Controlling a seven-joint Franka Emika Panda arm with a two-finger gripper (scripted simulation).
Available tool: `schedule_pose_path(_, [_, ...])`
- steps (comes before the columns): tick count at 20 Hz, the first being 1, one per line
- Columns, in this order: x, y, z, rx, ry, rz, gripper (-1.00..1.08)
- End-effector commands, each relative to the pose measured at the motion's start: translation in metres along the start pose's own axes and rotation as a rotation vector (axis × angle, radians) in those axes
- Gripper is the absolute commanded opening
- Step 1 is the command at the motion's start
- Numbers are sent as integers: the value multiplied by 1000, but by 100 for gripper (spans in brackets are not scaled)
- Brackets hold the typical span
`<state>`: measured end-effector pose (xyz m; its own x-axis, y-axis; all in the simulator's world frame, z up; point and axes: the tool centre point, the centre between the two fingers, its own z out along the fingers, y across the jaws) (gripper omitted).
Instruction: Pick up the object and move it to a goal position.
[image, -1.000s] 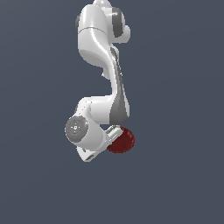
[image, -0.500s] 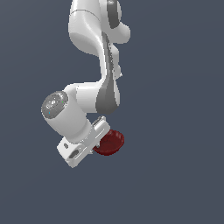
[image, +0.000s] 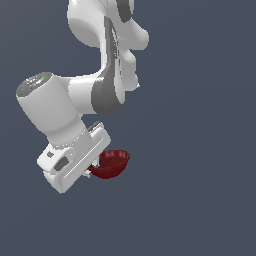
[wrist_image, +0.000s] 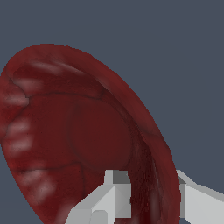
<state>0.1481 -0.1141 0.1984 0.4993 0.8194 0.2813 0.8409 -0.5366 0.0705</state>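
Observation:
The object is a small dark red bowl (image: 113, 163) hanging in the air in the exterior view, just off the end of the white hand. My gripper (image: 96, 169) is shut on the bowl's rim, and the hand hides most of the fingers there. In the wrist view the bowl (wrist_image: 78, 127) fills most of the picture, showing its textured inside and flat base. My gripper (wrist_image: 151, 189) pinches the rim, with one grey finger inside the bowl and the other outside its wall.
The white arm's upper links (image: 107, 30) rise above the hand, and the big wrist joint (image: 47, 107) stands toward the exterior view's left. Behind everything is a plain dark blue-grey backdrop.
The hand has carried the bowl toward the exterior view's left and slightly down. The wrist joint has swung out and looks larger. The grip on the bowl is unchanged.

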Motion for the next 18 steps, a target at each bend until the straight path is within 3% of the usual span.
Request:
schedule_pose_path(1, [0,10,-18,-44,29,-50,-100])
schedule_pose_path(18, [-4,53,-120,-275,200,-331,-100])
